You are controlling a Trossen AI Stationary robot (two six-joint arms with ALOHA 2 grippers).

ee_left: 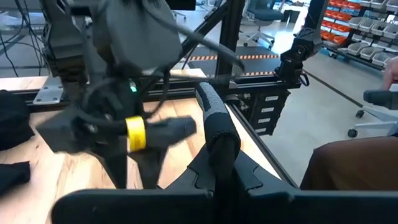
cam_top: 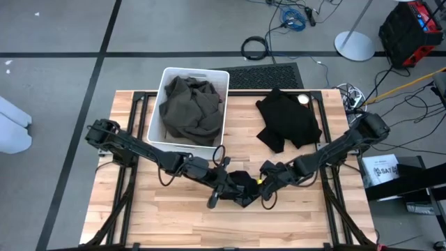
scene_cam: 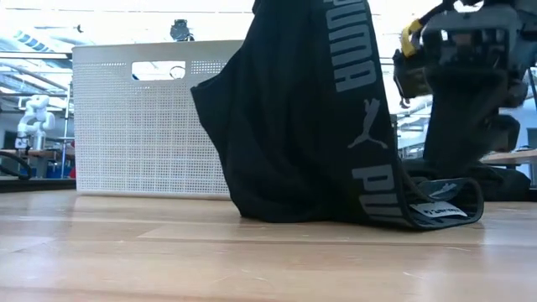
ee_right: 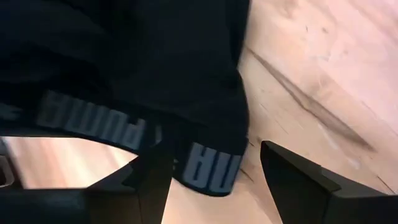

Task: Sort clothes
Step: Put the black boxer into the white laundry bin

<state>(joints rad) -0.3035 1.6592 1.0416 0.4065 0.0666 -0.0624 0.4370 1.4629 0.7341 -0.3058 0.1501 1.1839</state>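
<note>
Left gripper (cam_top: 221, 194) apparently clamped on black garment (scene_cam: 310, 126); right gripper (ee_right: 214, 168) agape beside waistband (ee_right: 208, 168); should pinch band squarely.

white perforated plastic bin (cam_top: 221, 82), far-left part of wooden surface (cam_top: 293, 223) | black floor mat (cam_top: 265, 74) just behind surface | coiled black cable (cam_top: 254, 47), blue cable (cam_top: 295, 17), round white stand base (cam_top: 354, 46) on floor
</note>
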